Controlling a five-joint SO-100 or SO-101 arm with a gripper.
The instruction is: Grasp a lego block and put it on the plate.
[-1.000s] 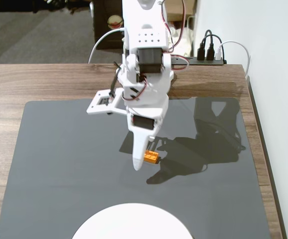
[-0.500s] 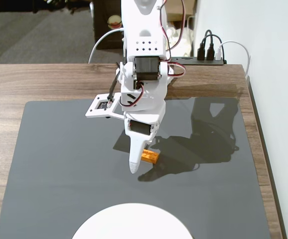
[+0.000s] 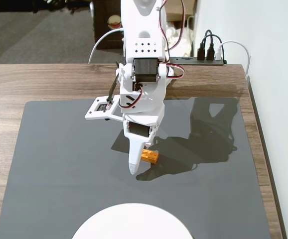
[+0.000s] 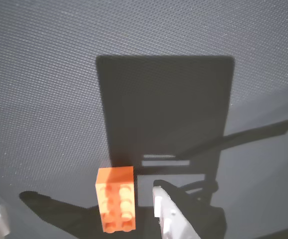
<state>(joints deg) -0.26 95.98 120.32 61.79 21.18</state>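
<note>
Wood table (image 3: pixel 49 84); dark mat (image 3: pixel 59 169) carrying lego block (image 3: pixel 149 157), plate (image 3: pixel 132 222).

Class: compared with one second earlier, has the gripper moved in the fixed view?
Yes. The gripper shifted slightly down, measured against the mat's fixed edges.

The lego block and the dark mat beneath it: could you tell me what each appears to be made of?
The lego block looks like moulded plastic: uniform bright orange, crisp studs, slight sheen. The dark mat seems a rubbery or fabric-faced sheet: fine dotted texture in the wrist view, soft reflections in the fixed view.
</note>
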